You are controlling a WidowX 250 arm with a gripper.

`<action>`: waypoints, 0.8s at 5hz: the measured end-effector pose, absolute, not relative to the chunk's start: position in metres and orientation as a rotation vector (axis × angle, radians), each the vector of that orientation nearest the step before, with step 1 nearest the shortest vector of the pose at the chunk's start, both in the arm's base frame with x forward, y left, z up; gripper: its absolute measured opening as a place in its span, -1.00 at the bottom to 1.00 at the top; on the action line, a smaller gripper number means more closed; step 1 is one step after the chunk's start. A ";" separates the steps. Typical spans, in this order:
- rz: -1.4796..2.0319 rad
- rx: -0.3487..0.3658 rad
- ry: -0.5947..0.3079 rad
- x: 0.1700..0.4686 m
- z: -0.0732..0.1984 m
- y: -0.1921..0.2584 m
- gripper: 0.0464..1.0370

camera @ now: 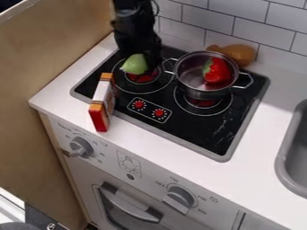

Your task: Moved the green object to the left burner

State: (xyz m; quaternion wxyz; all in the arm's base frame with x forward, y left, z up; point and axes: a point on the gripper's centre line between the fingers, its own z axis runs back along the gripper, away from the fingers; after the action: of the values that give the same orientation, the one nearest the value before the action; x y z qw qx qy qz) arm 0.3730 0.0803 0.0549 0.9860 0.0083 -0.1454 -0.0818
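The black gripper (150,59) hangs down over the back part of the left burner (123,85). Right at its lower end is the green object (135,64), pale green and rounded with a narrower tip pointing left. It shows in front of the gripper, above the burner's red centre; whether it is held or rests on the burner I cannot tell. Part of the burner's far side is hidden behind the gripper and the green object.
A metal pot (203,92) with a red strawberry-like toy (218,72) inside stands on the right burner. Behind it lies an orange-brown object (235,54). A red, white and orange box (103,103) stands at the stove's left front edge. A grey sink (287,157) is at right.
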 end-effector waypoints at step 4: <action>-0.093 0.008 -0.218 0.384 0.092 0.054 0.91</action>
State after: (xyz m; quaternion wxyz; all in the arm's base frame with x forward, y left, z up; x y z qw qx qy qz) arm 0.3838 0.0538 0.0923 0.9930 0.0042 -0.1086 -0.0463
